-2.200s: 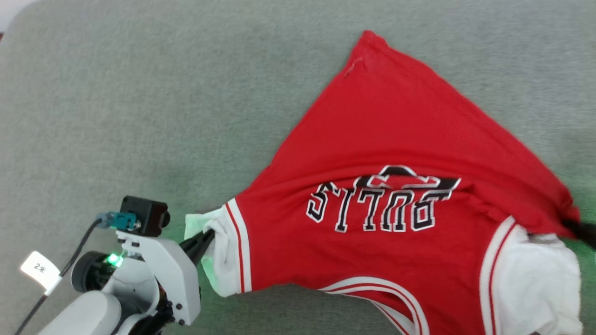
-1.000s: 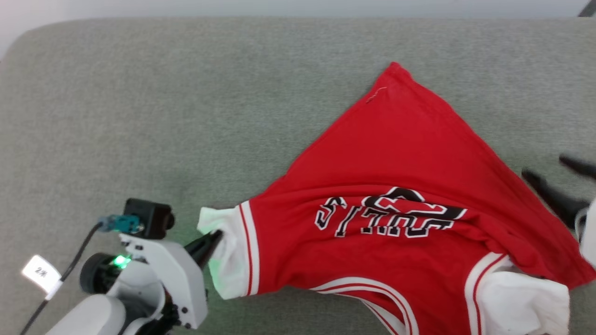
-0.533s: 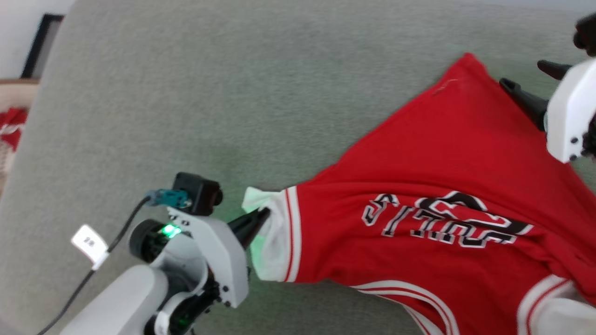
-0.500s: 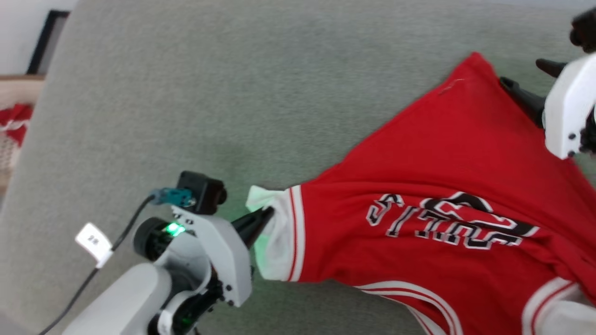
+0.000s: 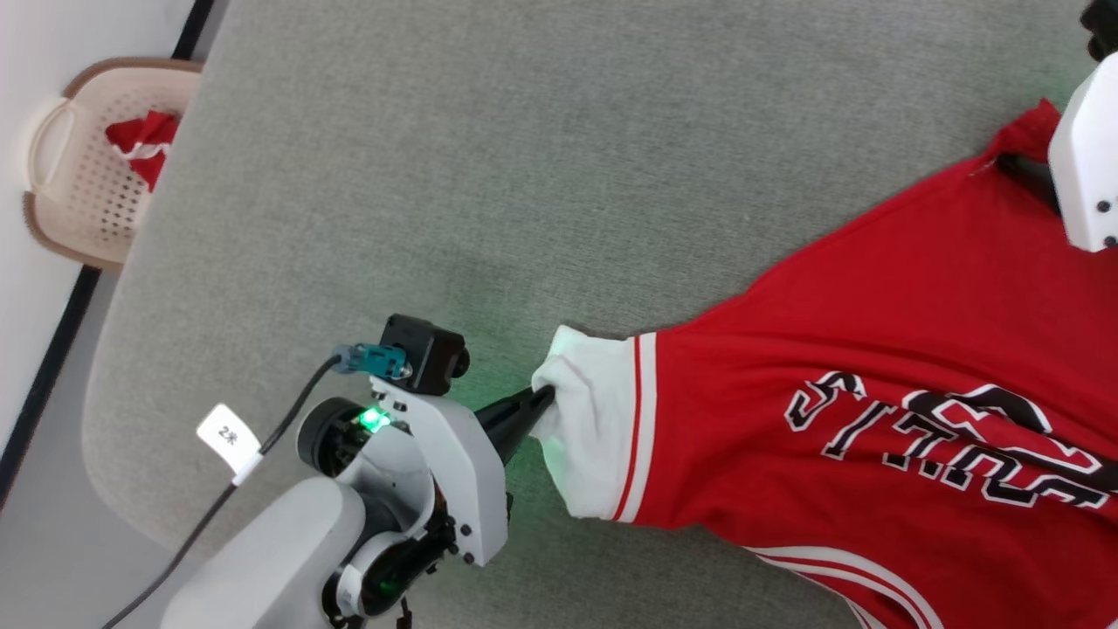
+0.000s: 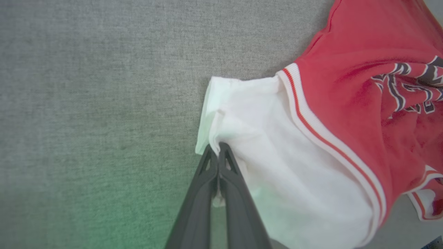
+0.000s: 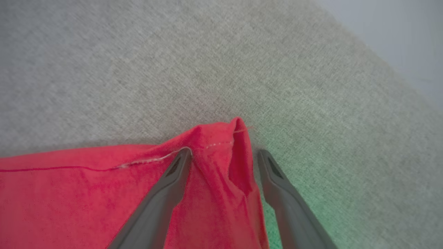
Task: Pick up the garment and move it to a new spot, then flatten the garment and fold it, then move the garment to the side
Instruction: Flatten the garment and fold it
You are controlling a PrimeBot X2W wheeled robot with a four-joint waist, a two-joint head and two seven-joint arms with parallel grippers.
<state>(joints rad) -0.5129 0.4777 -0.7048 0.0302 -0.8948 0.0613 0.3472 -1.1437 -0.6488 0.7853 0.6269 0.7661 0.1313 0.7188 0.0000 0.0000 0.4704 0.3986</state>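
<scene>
The garment (image 5: 856, 332) is a red jersey with white sleeves and black lettering, spread over the grey padded surface (image 5: 489, 175). My left gripper (image 5: 541, 400) is shut on the edge of the white sleeve (image 6: 270, 138), its fingers pressed together around a fold of cloth. My right gripper (image 7: 224, 154) is open, its two fingers straddling the garment's far red hem corner (image 7: 221, 138). Its white wrist housing (image 5: 1081, 166) shows at the upper right of the head view. The garment's right side runs out of the head view.
A beige perforated basket (image 5: 65, 192) holding red cloth (image 5: 140, 144) stands on the floor beyond the surface's left edge. The rounded left corner of the surface (image 5: 113, 437) is close behind my left arm. Bare grey surface lies left of and beyond the garment.
The head camera has turned left, bringing the basket into view. My right gripper let go of the garment's right side, opened, and moved to the far hem corner. The left gripper keeps the sleeve.
</scene>
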